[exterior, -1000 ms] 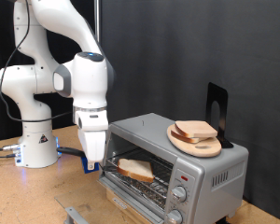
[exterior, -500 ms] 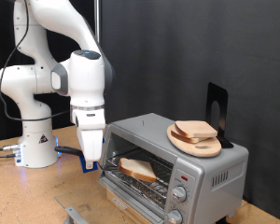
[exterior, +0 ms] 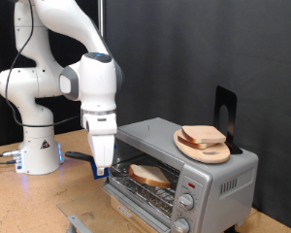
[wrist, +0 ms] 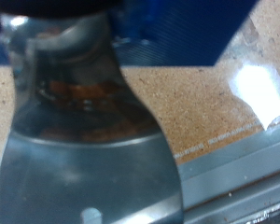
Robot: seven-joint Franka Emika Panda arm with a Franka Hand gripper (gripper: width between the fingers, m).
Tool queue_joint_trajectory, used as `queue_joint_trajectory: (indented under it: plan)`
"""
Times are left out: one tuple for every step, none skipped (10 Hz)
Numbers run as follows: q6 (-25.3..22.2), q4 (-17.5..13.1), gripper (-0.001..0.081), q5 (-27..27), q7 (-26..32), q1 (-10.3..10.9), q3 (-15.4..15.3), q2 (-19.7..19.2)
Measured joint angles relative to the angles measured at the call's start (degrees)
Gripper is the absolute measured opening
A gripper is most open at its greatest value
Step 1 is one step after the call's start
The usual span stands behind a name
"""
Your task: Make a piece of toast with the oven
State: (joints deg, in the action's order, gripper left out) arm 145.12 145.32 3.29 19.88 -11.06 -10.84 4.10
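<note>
The piece of toast (exterior: 149, 175) lies flat on the wire rack inside the oven (exterior: 206, 173), a silver-grey box with its glass door (exterior: 136, 202) folded down. My gripper (exterior: 101, 167) points downward at the oven's open mouth, on the exterior view's left, just beside the toast. Its fingers look partly open with something between them. In the wrist view the spatula held in the gripper (wrist: 84, 177) covers much of the picture as one blurred grey shape, and the toast is hidden.
A round wooden plate (exterior: 198, 149) with other bread slices (exterior: 203, 135) sits on the oven's top, a black stand (exterior: 225, 109) behind it. Two knobs (exterior: 187, 202) are on the oven's front. The arm's base (exterior: 37, 150) stands on the wooden table (exterior: 29, 199).
My gripper has moved toward the exterior view's right, closer to the oven mouth. The toast sits slightly further to the right than before.
</note>
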Motion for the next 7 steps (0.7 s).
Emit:
queue_joint_trajectory:
  plan:
    - [0.0,-0.2,0.0391,0.0,-0.5,0.1,-0.4,-0.2]
    - [-0.1,-0.4,0.0391,0.0,-1.1,0.1,-0.8,-0.4]
    - [-0.1,-0.6,0.0391,0.0,-1.3,0.2,-1.0,-0.8]
    - [-0.1,-0.7,0.0391,0.0,-1.2,0.2,-1.1,-1.0]
    - [-0.1,-0.6,0.0391,0.0,-0.8,0.2,-1.1,-1.0]
    - [-0.1,-0.4,0.0391,-0.4,0.4,0.2,-1.0,-1.0]
    - [-0.1,0.0,0.0391,-1.7,3.0,0.2,-0.8,-0.8]
